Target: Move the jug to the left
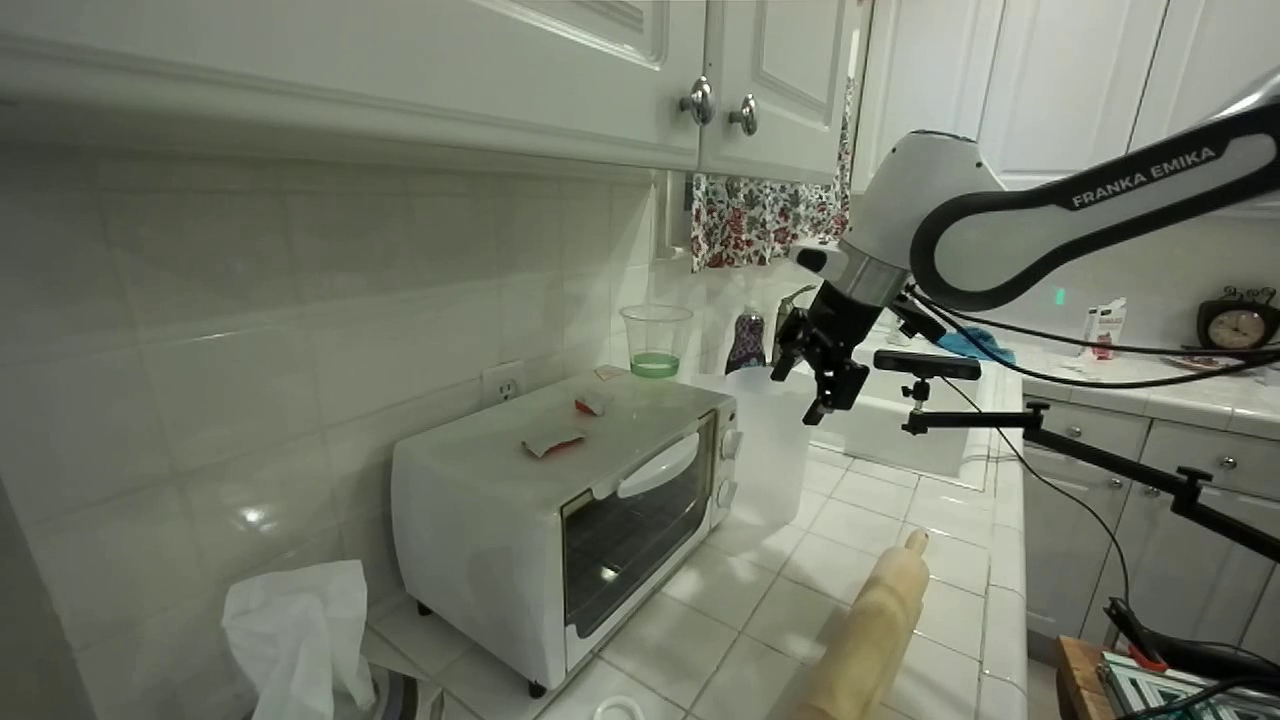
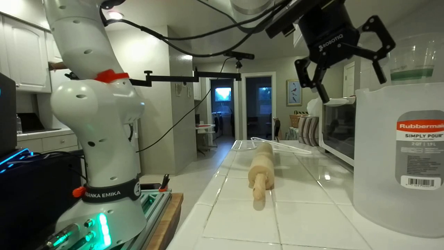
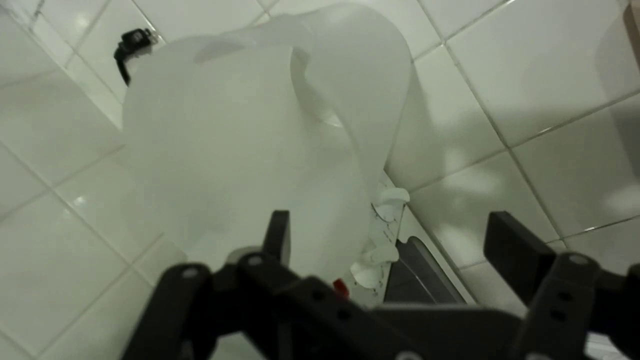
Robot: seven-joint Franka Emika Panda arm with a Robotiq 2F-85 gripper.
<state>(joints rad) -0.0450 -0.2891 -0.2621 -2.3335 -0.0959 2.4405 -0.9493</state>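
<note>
The jug is tall, whitish and translucent. It stands upright on the tiled counter beside the toaster oven's knob end. The jug (image 1: 765,455) is partly behind the oven in an exterior view, and the jug (image 2: 373,156) shows its label at the right edge in an exterior view. In the wrist view the jug (image 3: 225,135) is seen from above, with its open top and handle side. My gripper (image 1: 797,395) is open and empty, near the height of the jug's rim. The gripper (image 2: 353,91) also shows in an exterior view. In the wrist view one fingertip of the gripper (image 3: 390,232) overlaps the jug; contact cannot be told.
A white toaster oven (image 1: 480,510) stands against the wall. A clear cup (image 1: 655,340) with a green bottom sits near its far end. A rolling pin (image 1: 870,630) lies on the counter. A dark bottle (image 1: 746,342) stands behind the jug. A camera on an arm (image 1: 925,365) is nearby.
</note>
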